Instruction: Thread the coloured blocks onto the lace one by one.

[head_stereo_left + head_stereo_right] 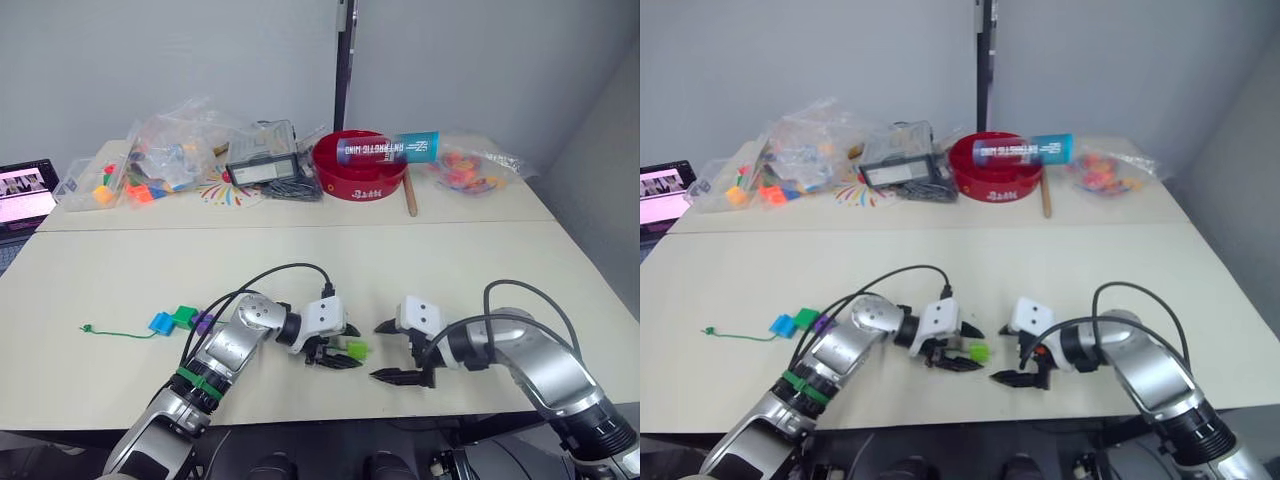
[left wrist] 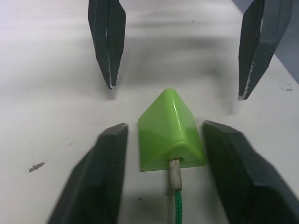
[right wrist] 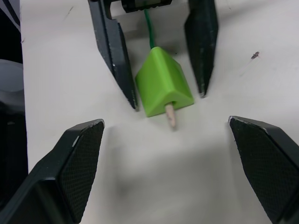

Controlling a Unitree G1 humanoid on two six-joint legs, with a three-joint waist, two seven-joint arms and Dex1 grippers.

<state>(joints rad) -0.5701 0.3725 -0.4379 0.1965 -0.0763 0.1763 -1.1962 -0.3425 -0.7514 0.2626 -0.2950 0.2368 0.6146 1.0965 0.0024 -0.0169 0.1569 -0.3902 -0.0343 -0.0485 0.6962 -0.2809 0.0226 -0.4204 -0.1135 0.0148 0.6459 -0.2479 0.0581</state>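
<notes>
On the desk [image 1: 120, 290] we see, left to right: three blocks [image 1: 180, 320] already on the lace [image 1: 120, 331]; the left pincer [image 1: 338, 356], fingers apart around the light green block [image 1: 357, 350], the lace tip poking through it; the right pincer [image 1: 400, 351], spread empty. One block remains apart from the other three.

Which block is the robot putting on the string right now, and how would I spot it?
Look at the front edge of the cream table, between the two grippers. There, between the open fingers of the left gripper, lies the light green block. Unlike the blue block, dark green block and purple block bunched off to the left, it is wedge-shaped, with the lace's pale tip poking out.
</notes>
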